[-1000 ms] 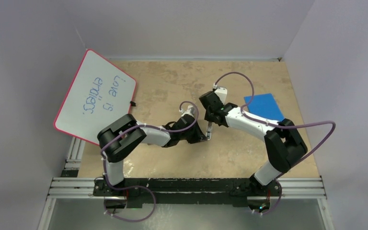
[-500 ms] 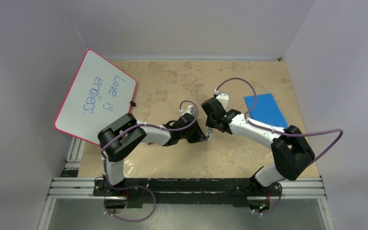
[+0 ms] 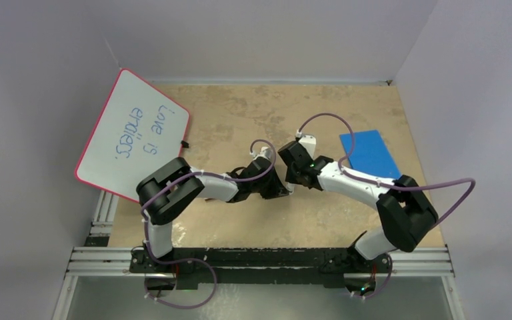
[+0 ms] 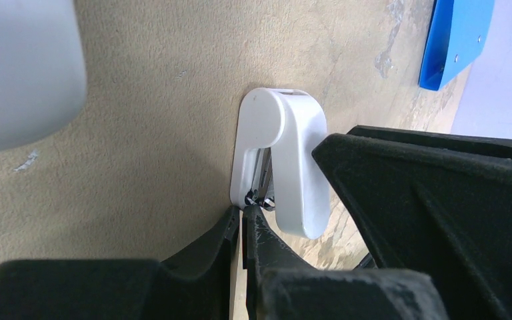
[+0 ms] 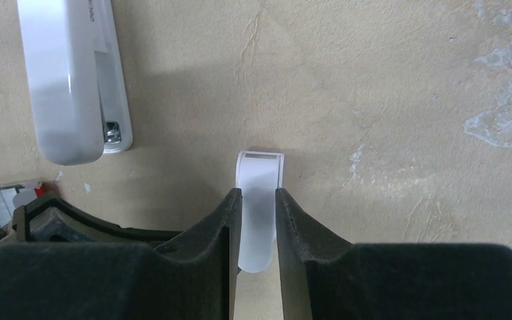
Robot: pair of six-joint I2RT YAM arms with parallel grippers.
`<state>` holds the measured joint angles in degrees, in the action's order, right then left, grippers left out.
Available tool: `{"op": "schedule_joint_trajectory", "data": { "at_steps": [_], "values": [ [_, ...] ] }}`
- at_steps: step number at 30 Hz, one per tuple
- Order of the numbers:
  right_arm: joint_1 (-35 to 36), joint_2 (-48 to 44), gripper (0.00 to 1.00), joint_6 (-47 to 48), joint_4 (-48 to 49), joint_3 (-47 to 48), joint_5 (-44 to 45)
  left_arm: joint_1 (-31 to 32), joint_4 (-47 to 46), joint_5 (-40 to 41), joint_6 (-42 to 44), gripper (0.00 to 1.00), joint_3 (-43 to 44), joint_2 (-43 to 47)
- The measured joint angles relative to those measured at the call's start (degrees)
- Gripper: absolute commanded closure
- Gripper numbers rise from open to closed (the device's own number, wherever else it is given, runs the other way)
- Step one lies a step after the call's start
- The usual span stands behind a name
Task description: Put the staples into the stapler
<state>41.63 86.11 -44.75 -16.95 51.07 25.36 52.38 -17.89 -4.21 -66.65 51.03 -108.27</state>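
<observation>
I have the right fingers (image 5: 223, 230) part open on top of the stapler (image 5: 261, 172). Its slotted end sticks out just ahead of their tips, with the tabletop (image 5: 387, 100) beyond. My left fingers (image 4: 270, 243) are pressed together, tips at the near end of the stapler's metal channel. Something tiny glints there, too small to name. Ahead and left of the right fingers lies a second white bar (image 5: 67, 73).

The top view looks steeply down from above and behind both arm bases, far enough to hold the whole surface (image 3: 240, 120). The wrist views sit close, looking past the left fingers (image 4: 207, 250) and right fingers (image 5: 307, 233) onto one shared stapler (image 4: 287, 133).
</observation>
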Motion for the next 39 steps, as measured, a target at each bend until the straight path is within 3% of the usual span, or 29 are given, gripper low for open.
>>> {"op": "schedule_joint_trajectory", "data": {
  "at_steps": [4, 10, 15, 32, 39],
  "values": [
    [0.0, -1.5, 0.73, 0.6, -0.2, -0.6, -1.9, -0.2, -0.1, -0.4, 0.3, 0.86, 0.0, 0.0],
    [0.1, -6.5, 0.72, 0.9, -1.4, -2.2, -3.6, -0.9, -0.9, -2.0, 1.6, 0.82, -0.2, 0.2],
    [0.3, -7.5, 0.71, 0.9, -2.3, -2.6, -4.4, -2.2, -0.1, -2.9, 3.5, 0.82, -1.8, 2.2],
    [0.7, -2.0, 0.86, -1.4, -1.9, -3.8, -5.5, -2.8, 2.3, 2.4, 6.8, 0.82, -7.9, 10.4],
    [0.7, -1.7, 0.84, -1.8, -0.5, -4.0, -5.3, -2.8, 2.3, 3.0, 7.6, 0.82, -8.0, 11.3]
  ]
}}
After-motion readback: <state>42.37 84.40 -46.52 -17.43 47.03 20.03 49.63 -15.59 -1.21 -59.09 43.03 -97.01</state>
